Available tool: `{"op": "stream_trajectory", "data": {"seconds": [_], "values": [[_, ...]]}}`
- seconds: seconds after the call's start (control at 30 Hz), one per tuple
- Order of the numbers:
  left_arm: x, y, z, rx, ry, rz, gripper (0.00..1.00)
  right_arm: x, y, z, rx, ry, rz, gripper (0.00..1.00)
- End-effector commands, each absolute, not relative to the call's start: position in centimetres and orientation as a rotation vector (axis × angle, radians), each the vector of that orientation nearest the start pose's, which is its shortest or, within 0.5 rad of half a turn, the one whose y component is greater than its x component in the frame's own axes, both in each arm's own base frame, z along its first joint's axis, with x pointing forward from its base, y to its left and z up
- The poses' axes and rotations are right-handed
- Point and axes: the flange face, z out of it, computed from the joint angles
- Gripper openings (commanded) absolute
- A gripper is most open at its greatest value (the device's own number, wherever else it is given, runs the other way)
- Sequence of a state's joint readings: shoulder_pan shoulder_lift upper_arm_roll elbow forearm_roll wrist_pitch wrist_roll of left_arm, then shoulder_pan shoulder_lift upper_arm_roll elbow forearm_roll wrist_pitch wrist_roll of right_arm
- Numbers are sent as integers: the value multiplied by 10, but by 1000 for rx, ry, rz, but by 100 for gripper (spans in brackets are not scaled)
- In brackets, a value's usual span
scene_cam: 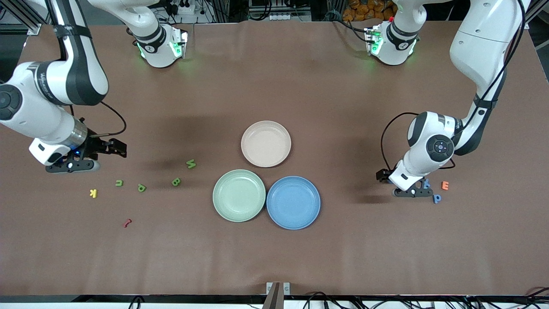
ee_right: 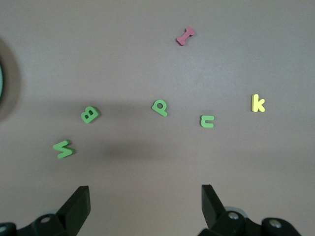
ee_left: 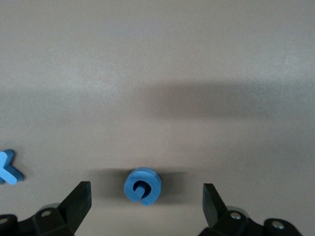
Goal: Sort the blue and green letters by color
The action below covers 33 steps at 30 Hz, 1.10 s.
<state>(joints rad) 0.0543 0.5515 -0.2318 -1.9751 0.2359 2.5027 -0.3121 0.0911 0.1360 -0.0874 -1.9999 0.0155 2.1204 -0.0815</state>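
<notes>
Four green letters lie toward the right arm's end: W [scene_cam: 191, 163], B [scene_cam: 176, 182], P [scene_cam: 141, 187] and U [scene_cam: 119, 183]; the right wrist view shows W [ee_right: 63, 148], B [ee_right: 89, 114], P [ee_right: 159, 107] and U [ee_right: 207, 121]. My right gripper [scene_cam: 70, 165] [ee_right: 145, 204] is open and empty, beside them. My left gripper [scene_cam: 412, 192] [ee_left: 146, 201] is open, low over a blue G [ee_left: 142, 186] that lies between its fingers, untouched. A blue X [scene_cam: 425, 183] [ee_left: 7, 168] and a blue P [scene_cam: 436, 198] lie beside it. The blue D is hidden.
A green plate [scene_cam: 239, 195], a blue plate [scene_cam: 293, 202] and a beige plate [scene_cam: 266, 143] sit mid-table. A yellow K [scene_cam: 93, 193] [ee_right: 258, 103] and a dark red letter [scene_cam: 127, 222] [ee_right: 185, 36] lie near the green letters. An orange E [scene_cam: 445, 185] lies by the blue ones.
</notes>
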Motion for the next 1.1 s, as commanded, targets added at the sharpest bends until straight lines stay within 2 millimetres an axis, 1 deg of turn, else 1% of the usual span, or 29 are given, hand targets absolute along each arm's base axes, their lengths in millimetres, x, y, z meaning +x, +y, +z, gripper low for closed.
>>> {"op": "stream_trajectory", "data": {"seconds": [0.0, 0.17, 0.4, 0.43, 0.63, 0.67, 0.73, 0.87, 0.97, 1.07], "values": [[588, -111, 188, -3119, 89, -28, 100, 586, 4, 365, -3129, -132, 37, 100], [585, -110, 182, -3113, 118, -46, 100, 591, 5, 349, -3132, -134, 25, 100], [585, -107, 179, -3109, 131, -54, 100, 602, 5, 316, -3140, -132, -9, 100], [587, -105, 178, -3115, 122, -72, 100, 604, 6, 308, -3142, -134, -21, 100], [589, -103, 174, -3123, 115, -87, 100, 606, 2, 294, -3143, -143, -14, 100], [590, -100, 173, -3123, 110, -87, 95, 607, 1, 292, -3143, -145, -11, 100], [593, -96, 173, -3124, 107, -92, 78, 609, 1, 286, -3145, -146, -21, 100], [597, -95, 170, -3127, 115, -95, 49, 612, 2, 270, -3148, -154, -40, 100], [598, -95, 170, -3127, 115, -97, 31, 615, 5, 262, -3150, -161, -67, 100], [598, -96, 170, -3126, 117, -95, 21, 616, 5, 254, -3151, -164, -76, 100]]}}
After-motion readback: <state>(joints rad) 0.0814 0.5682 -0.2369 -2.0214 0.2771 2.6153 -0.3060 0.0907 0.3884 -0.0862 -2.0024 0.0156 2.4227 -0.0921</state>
